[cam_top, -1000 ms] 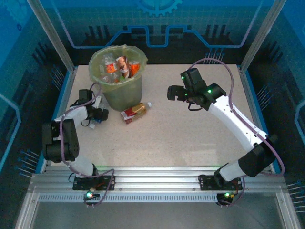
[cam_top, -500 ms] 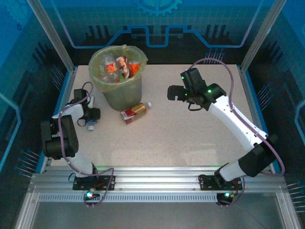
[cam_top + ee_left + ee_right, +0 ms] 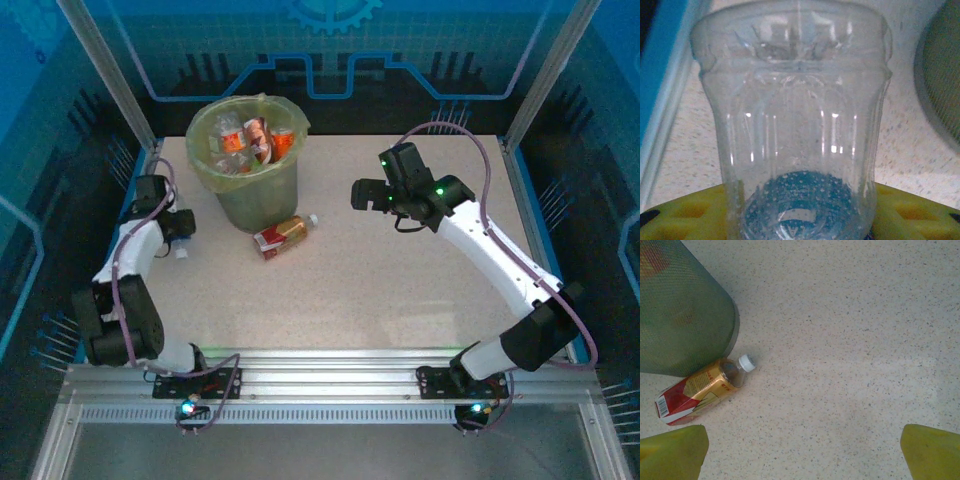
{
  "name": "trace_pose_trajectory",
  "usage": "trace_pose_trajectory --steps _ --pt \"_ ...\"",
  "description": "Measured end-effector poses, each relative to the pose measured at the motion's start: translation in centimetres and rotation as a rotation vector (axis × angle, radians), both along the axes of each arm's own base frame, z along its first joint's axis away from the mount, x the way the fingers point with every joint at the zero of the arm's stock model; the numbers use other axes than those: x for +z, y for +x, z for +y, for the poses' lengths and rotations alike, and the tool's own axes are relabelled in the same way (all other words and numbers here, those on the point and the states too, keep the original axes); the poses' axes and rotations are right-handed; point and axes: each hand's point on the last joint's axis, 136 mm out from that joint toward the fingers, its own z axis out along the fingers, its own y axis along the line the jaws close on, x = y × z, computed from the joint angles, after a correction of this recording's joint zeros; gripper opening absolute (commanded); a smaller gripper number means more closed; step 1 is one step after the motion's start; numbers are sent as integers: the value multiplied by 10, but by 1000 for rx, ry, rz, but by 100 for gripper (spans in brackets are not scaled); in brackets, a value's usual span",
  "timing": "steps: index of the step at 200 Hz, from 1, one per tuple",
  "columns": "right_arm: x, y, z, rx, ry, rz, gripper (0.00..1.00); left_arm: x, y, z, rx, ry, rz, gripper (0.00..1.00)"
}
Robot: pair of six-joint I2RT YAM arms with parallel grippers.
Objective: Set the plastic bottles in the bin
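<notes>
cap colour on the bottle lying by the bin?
White cap, clearest in the right wrist view.

The left arm (image 3: 128, 252) bends sharply at a low elbow and runs its forearm away from the base along the left side. Its wrist is turned inward and the left gripper (image 3: 180, 228) is tipped downward, with its yellow pads (image 3: 682, 212) pressed on either side of a clear bottle (image 3: 795, 125). The right arm (image 3: 490, 245) stretches up and leftward in a long arc with the wrist raised, and the right gripper (image 3: 356, 195) points left, its yellow fingers (image 3: 670, 452) spread wide apart.
</notes>
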Motion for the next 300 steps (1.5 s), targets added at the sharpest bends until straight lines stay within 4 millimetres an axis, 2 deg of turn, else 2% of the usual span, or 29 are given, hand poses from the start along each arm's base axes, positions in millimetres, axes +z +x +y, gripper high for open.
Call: trace_pose_trajectory --steps 36,76,110,151,191,211,236,266,300 --pt "-1 -3 -2 0 2 -4 100 66 -4 3 68 0 -156 40" --pt "0 -5 -3 -1 6 -11 100 140 -12 -4 104 -30 -346 36" --pt "0 -4 -3 -3 12 -17 100 197 -16 -29 89 -188 -565 36" --pt "-4 -4 -2 -4 11 -14 100 248 -7 -52 90 -397 -765 37" --pt "-6 -4 -2 -5 13 -13 100 291 12 -106 0 -535 -881 36" --pt "-5 -4 -2 -5 15 -15 100 300 28 -129 -27 -577 -909 37" --pt "-7 -4 -2 -5 14 -13 100 294 54 -146 -8 -596 -906 37" --pt "-8 -7 -3 -1 19 -13 100 277 75 -153 64 -571 -898 38" --pt "-9 -9 -3 -2 23 -13 100 263 88 -158 137 -520 -908 38"
